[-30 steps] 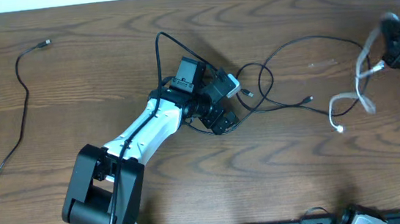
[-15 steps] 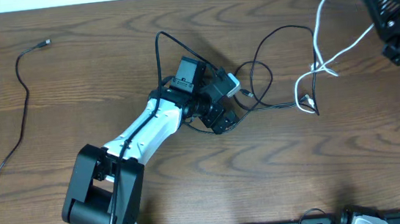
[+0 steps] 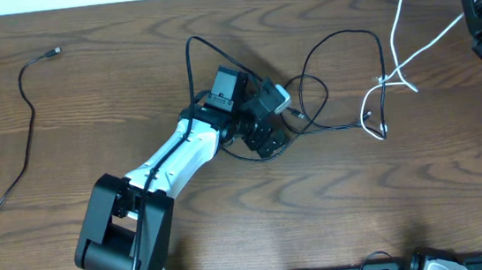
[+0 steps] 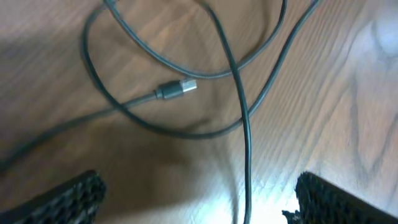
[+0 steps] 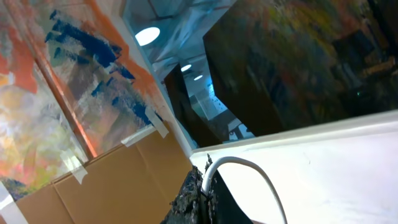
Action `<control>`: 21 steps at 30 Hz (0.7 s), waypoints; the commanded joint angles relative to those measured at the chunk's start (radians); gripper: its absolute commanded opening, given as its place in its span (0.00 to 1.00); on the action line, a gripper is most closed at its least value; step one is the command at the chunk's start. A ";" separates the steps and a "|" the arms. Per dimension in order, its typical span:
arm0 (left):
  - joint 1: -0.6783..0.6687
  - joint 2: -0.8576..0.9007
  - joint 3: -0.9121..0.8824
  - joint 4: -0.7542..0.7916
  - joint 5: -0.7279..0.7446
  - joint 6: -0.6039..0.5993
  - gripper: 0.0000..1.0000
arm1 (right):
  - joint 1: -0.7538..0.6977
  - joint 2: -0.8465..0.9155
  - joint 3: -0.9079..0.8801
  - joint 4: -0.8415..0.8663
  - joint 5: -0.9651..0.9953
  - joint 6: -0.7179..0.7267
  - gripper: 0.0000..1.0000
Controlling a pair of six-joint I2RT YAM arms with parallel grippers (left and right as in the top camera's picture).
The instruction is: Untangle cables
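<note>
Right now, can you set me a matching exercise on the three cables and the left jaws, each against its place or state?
Things:
1. white cable
2. looped black cable
3. lone black cable
4. left jaws

Places or states:
a. wide open
b. pulled toward the far right corner
c. alone at the left side
d. mid-table

Pairs: 1-b, 2-d, 3-c, 4-a

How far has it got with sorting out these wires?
Partly there. One thin black cord lies alone at the left. In hand: the right pincer, shut, holds the thin white cord lifted, its low end across a loose knot of thin black cords. Left to do: that knot, under the open left pincer.
</note>
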 commanded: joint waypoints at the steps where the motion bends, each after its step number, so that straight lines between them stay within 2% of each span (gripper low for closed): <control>1: 0.000 -0.011 -0.001 0.072 0.130 -0.026 0.99 | 0.003 0.018 0.008 -0.017 -0.009 0.015 0.01; 3: 0.000 -0.030 -0.001 0.146 0.251 -0.026 0.98 | 0.003 0.028 0.008 -0.021 -0.024 0.015 0.01; 6: 0.000 -0.040 -0.001 0.215 0.346 -0.026 0.99 | 0.003 0.035 0.008 -0.041 -0.029 0.015 0.01; 8: 0.000 -0.042 -0.001 0.315 0.435 -0.026 0.99 | 0.003 0.035 0.008 -0.079 -0.039 0.015 0.01; 11: 0.000 -0.042 -0.001 0.425 0.486 -0.026 0.99 | 0.003 0.035 0.008 -0.095 -0.047 0.015 0.01; 15: -0.001 -0.042 -0.001 0.625 0.624 -0.034 0.97 | 0.003 0.035 0.008 -0.094 -0.044 0.047 0.01; 21: -0.063 -0.042 -0.001 0.776 0.644 -0.037 0.97 | 0.004 0.035 0.008 -0.093 -0.039 0.180 0.01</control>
